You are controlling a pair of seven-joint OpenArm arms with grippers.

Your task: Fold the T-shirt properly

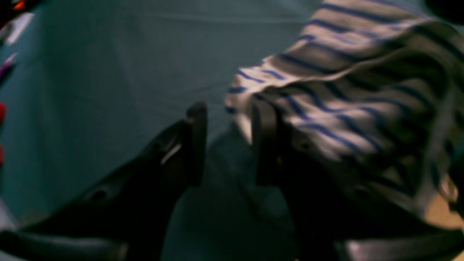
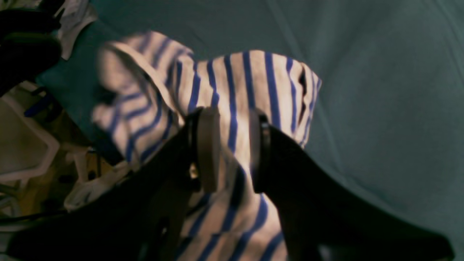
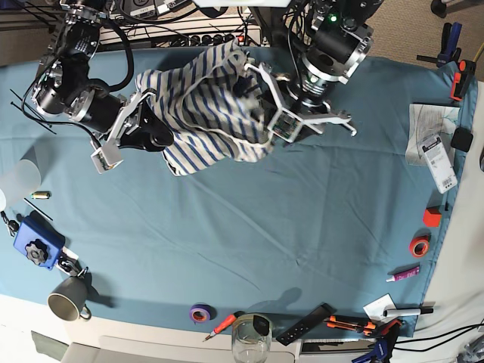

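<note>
T-shirt (image 3: pixel 204 113), a soft cream one with thin blue stripes all over, lies bunched between my two arms in the upper middle of the base view, on the teal cloth-covered surface (image 3: pixel 249 227). Its lower hem lies on the cloth at centre-left of that view.

My right pincer (image 2: pixel 232 145) shows at the centre of its wrist view with a pale pad on one finger. A fold of the striped fabric runs straight up between the two fingers, which stand partly apart above it, so I have no hold of the shirt here. In the base view this pincer (image 3: pixel 151 125) sits at the upper left, above the shirt's left edge.

My left pincer (image 1: pixel 228 141) shows at the lower centre of its wrist view. Its two dark fingers stand apart with only teal cloth visible in the gap. The shirt lies beyond and below the finger on the frame's right and fills the upper right of that view; nothing is pinched between the fingers. The view is blurred. In the base view this arm's end is at the upper middle, by the shirt's right side.

Along the bottom edge of the base view stand a grey mug (image 3: pixel 66 302) and a clear glass (image 3: pixel 251 338).
</note>
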